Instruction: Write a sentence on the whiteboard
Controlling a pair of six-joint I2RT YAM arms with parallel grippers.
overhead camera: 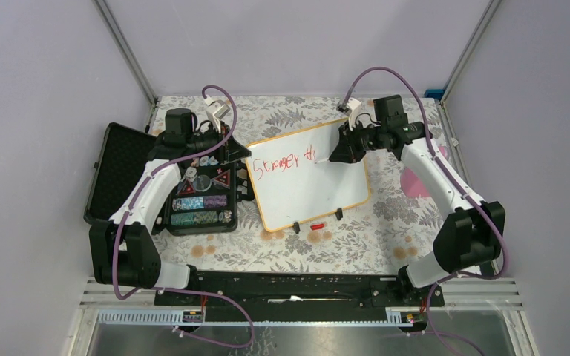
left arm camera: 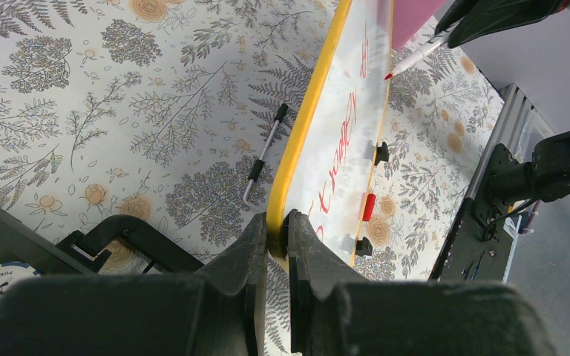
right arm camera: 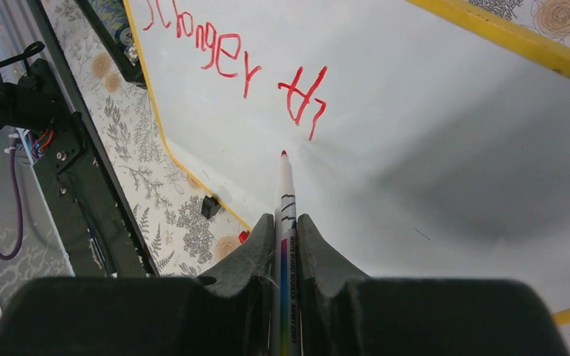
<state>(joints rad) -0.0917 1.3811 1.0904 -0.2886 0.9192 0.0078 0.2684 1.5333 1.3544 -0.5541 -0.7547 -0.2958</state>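
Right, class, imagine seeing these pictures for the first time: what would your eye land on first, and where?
The red handwriting, roughly "Stronger th", crosses the whiteboard at mid-table. The right gripper is shut on a red-tipped marker, its tip near the last strokes. The left gripper pinches the board's left edge, beside an open black case of poker chips.

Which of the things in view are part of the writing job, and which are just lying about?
In the job: whiteboard, edge clamped by left gripper; marker in right gripper.
Lying about: chip case, red cap, metal key.
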